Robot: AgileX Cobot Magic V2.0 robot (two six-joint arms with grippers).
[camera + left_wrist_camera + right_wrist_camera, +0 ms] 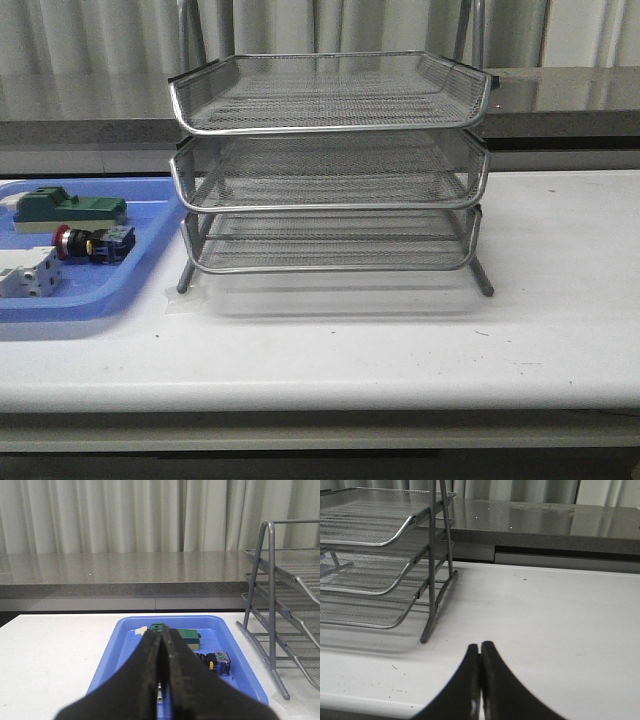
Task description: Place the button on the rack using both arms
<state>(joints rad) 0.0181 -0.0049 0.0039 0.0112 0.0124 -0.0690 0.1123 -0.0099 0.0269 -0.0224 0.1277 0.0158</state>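
- Pale pleated curtains hang behind a grey stone-look counter [560, 95] that runs along the far side of the scene.
- White and lightly scuffed, the table [400, 340] fills the foreground of the front view, with small dark specks on its surface.
- The rack [330, 165] stands near the table's middle: three silver wire-mesh tiers stacked one above another on a metal frame with splayed legs. All three tiers look bare in the front view.
- A flat blue tray [110, 295] lies on the table just left of the rack, close to its front left leg, partly cut off by the picture's edge.
- A green block [68, 210] rests toward the far side of the tray; a white-grey block [28, 272] lies nearer the front, at the left edge.
- The button [92, 243] lies on its side in the blue tray, between the two blocks, its red head pointing left and its blue-and-black body toward the rack. It is apart from the rack and touched by no gripper.
- The left gripper [161, 650] shows only in its wrist view, above the blue tray; its black fingers are pressed together with nothing between them.
- The right gripper [480, 665] is over bare table beside the rack's right legs, fingers likewise closed on nothing.
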